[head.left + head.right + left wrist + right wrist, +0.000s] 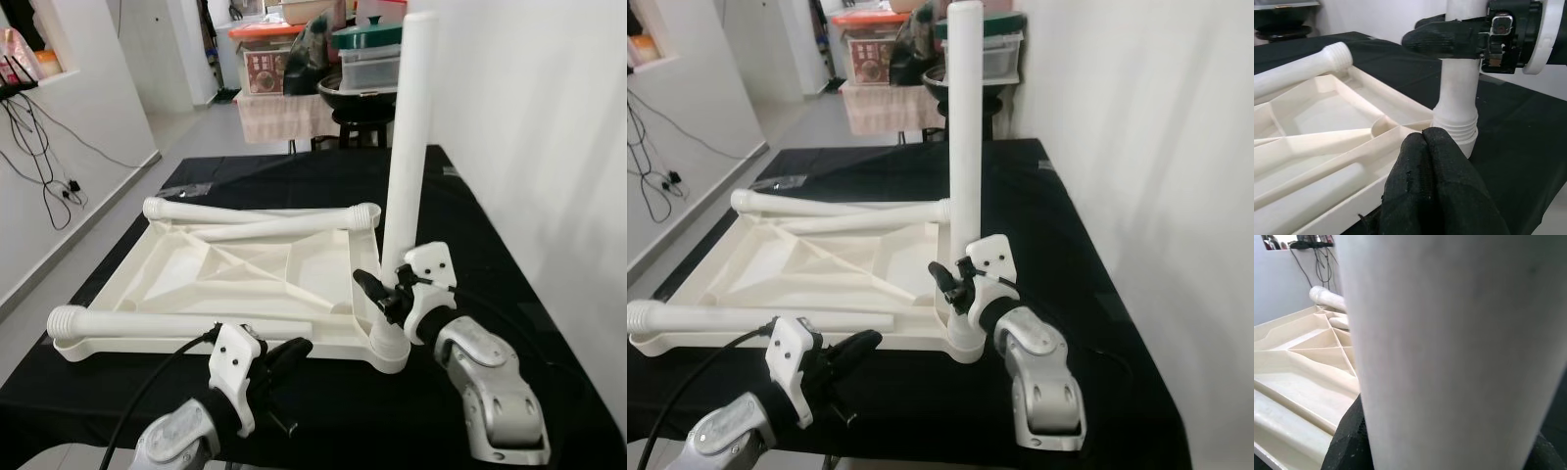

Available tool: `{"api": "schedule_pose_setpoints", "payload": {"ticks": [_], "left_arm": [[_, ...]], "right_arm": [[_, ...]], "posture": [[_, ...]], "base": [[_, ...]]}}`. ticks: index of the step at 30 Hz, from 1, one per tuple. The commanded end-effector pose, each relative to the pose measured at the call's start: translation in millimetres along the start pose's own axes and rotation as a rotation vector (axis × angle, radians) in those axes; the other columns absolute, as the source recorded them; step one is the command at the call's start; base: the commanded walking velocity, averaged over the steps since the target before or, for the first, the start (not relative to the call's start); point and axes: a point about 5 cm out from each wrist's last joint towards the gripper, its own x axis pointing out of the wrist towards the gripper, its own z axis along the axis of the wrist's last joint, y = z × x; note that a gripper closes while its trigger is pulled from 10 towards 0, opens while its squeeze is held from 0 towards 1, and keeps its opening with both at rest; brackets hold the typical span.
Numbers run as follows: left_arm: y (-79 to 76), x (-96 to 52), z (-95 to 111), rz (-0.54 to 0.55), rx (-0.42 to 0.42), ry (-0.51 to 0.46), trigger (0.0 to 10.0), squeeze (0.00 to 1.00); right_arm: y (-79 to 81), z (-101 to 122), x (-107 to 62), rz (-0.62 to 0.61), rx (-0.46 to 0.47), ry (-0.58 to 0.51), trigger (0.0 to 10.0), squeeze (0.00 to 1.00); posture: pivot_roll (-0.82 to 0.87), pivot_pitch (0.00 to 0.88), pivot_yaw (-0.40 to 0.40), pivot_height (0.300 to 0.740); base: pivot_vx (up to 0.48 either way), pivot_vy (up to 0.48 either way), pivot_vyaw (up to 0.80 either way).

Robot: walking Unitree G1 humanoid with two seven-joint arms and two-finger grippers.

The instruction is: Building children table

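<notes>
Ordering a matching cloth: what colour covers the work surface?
Plain black cloth, clearest in the left eye view.

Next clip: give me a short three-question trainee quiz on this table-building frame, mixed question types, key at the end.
1. True or false: the upright leg stands in a corner socket of the upside-down tabletop.
2. Which gripper is closed around the upright leg? A) left gripper B) right gripper C) both
3. Fill in: besides the upright one, ___ loose legs lie on the tabletop.

Key
1. True; its threaded end sits in the near right corner socket.
2. B; the left gripper hovers shut by the tabletop's near edge, holding nothing.
3. Three: the near leg, the far leg and the slanted leg.
</notes>
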Motion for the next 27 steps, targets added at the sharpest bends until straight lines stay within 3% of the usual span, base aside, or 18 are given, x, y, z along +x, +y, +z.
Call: {"api": "schedule_pose_setpoints", "payload": {"ticks": [1, 2, 3, 7, 8, 9, 10, 13, 14, 16, 17, 18, 20, 21, 24, 25, 26, 27], "left_arm": [[4.0, -1.2, -2.1, 0.009, 0.005, 0.016, 0.0, 0.00], [4.0, -1.2, -2.1, 0.009, 0.005, 0.016, 0.0, 0.00], [4.1, -1.1, -1.4, 0.018, 0.006, 0.014, 0.0, 0.00], [4.2, -0.7, -0.8, 0.023, 0.007, 0.013, 0.0, 0.00], [4.3, 0.1, -0.1, 0.023, 0.007, 0.010, 0.0, 0.00], [4.3, 0.1, -0.1, 0.023, 0.007, 0.010, 0.0, 0.00], [4.5, 1.7, 0.4, 0.019, 0.003, 0.005, 3.5, 0.00], [4.5, 1.7, 0.4, 0.019, 0.003, 0.005, 3.5, 0.00], [4.6, 3.0, 0.7, 0.015, -0.001, 0.001, 9.7, 0.00], [4.6, 3.0, 0.7, 0.015, -0.001, 0.001, 9.7, 0.00], [4.5, 4.5, 0.6, 0.013, -0.005, -0.004, 10.0, 0.00], [4.5, 4.5, 0.6, 0.013, -0.005, -0.004, 10.0, 0.00], [4.6, 7.1, -0.2, 0.015, -0.011, -0.007, 10.0, 0.00], [4.6, 7.1, -0.2, 0.015, -0.011, -0.007, 10.0, 0.00], [4.6, 9.6, -1.7, 0.015, -0.015, -0.006, 10.0, 0.00], [4.4, 10.0, -1.9, 0.014, -0.015, -0.006, 10.0, 0.00], [4.4, 10.0, -1.9, 0.014, -0.015, -0.006, 10.0, 0.00], [4.3, 10.2, -2.0, 0.013, -0.016, -0.006, 10.0, 0.00]], "right_arm": [[2.3, -36.2, 2.5, -0.002, 0.057, 0.198, 0.0, 0.00], [2.3, -36.2, 2.5, -0.002, 0.057, 0.198, 0.0, 0.00], [3.3, -33.5, 3.3, -0.004, 0.058, 0.194, 10.0, 0.00], [4.4, -31.0, 4.1, 0.009, 0.075, 0.180, 10.0, 0.00], [4.5, -26.9, 7.4, 0.083, 0.105, 0.149, 10.0, 1.00], [4.5, -26.9, 7.4, 0.083, 0.105, 0.149, 10.0, 1.00], [-1.4, -10.0, 13.7, 0.221, 0.106, 0.052, 10.0, 1.00], [-1.4, -10.0, 13.7, 0.221, 0.106, 0.052, 10.0, 1.00], [-8.8, 4.9, 17.5, 0.341, 0.103, -0.023, 10.0, 1.00], [-8.8, 4.9, 17.5, 0.341, 0.103, -0.023, 10.0, 1.00], [-15.8, 17.7, 20.9, 0.430, 0.058, -0.057, 10.0, 0.00], [-15.8, 17.7, 20.9, 0.430, 0.058, -0.057, 10.0, 0.00], [-19.9, 32.0, 22.7, 0.642, -0.040, -0.074, 10.0, 0.00], [-19.9, 32.0, 22.7, 0.642, -0.040, -0.074, 10.0, 0.00], [-28.9, 43.1, 28.5, 0.804, -0.109, -0.058, 10.0, 0.00], [-32.3, 45.9, 32.1, 0.814, -0.107, -0.051, 8.7, 0.00], [-32.3, 45.9, 32.1, 0.814, -0.107, -0.051, 8.7, 0.00], [-34.9, 48.1, 35.0, 0.817, -0.109, -0.048, 0.0, 0.00]], "posture": [[-0.03, 0.000, 0.039, 0.740], [-0.03, 0.000, 0.039, 0.740], [-0.03, 0.000, 0.039, 0.740], [-0.04, 0.000, 0.038, 0.740], [-0.04, 0.000, 0.038, 0.740], [-0.04, 0.000, 0.038, 0.740], [-0.04, 0.000, 0.035, 0.740], [-0.04, 0.000, 0.035, 0.740], [-0.04, 0.000, 0.034, 0.740], [-0.04, 0.000, 0.034, 0.740], [-0.04, 0.000, 0.027, 0.740], [-0.04, 0.000, 0.027, 0.740], [-0.02, 0.000, 0.020, 0.740], [-0.02, 0.000, 0.020, 0.740], [-0.01, 0.000, 0.016, 0.740], [-0.01, 0.000, 0.015, 0.740], [-0.01, 0.000, 0.015, 0.740], [-0.01, 0.000, 0.015, 0.740]], "base": [[0.000, 0.000, 0.00], [0.000, 0.000, 0.00], [0.000, 0.000, 0.00], [0.000, 0.000, 0.00], [0.000, 0.000, 0.00], [0.000, 0.000, 0.00], [0.000, 0.000, 0.00], [0.000, 0.000, 0.00], [0.000, 0.000, 0.00], [0.000, 0.000, 0.00], [0.000, 0.000, 0.00], [0.000, 0.000, 0.00], [0.000, 0.000, 0.00], [0.000, 0.000, 0.00], [0.000, 0.000, 0.00], [0.000, 0.000, 0.00], [0.000, 0.000, 0.00], [0.000, 0.000, 0.00]]}}
